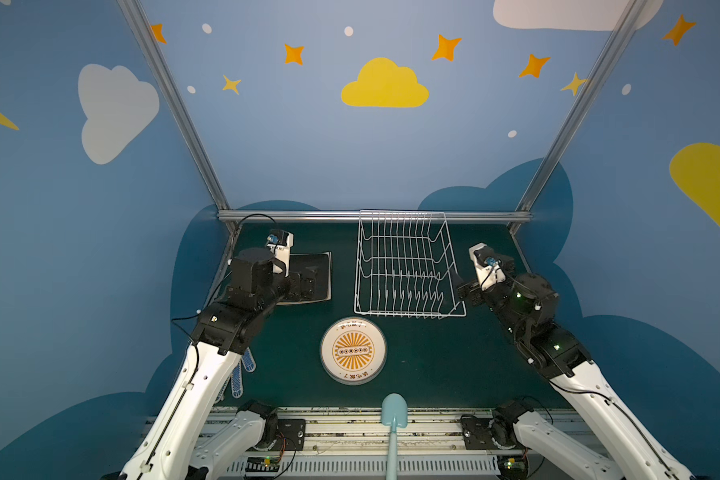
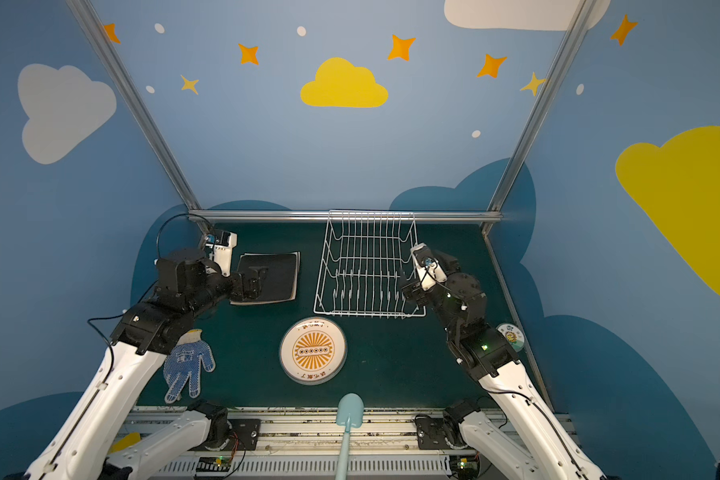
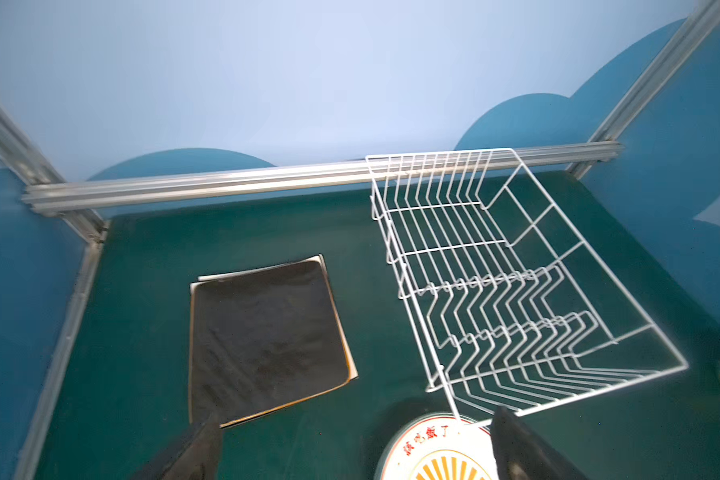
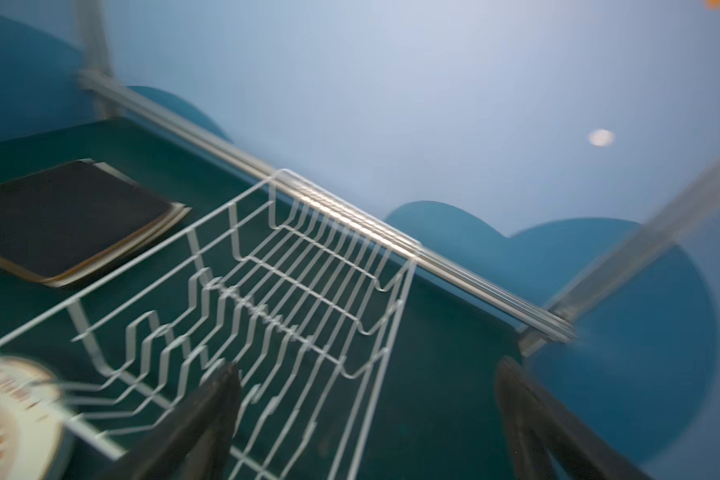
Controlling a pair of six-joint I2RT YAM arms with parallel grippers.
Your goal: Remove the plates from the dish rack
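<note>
The white wire dish rack stands at the back of the green table with no plates in it. To its left a black square plate lies flat on cream plates. A round white plate with an orange sunburst lies in front of the rack. My left gripper is open over the black plate's near edge. My right gripper is open at the rack's right side, holding nothing.
A blue-dotted work glove lies front left under the left arm. A light blue shovel pokes over the front edge. A small round greenish disc sits by the right arm. An aluminium rail runs behind the rack.
</note>
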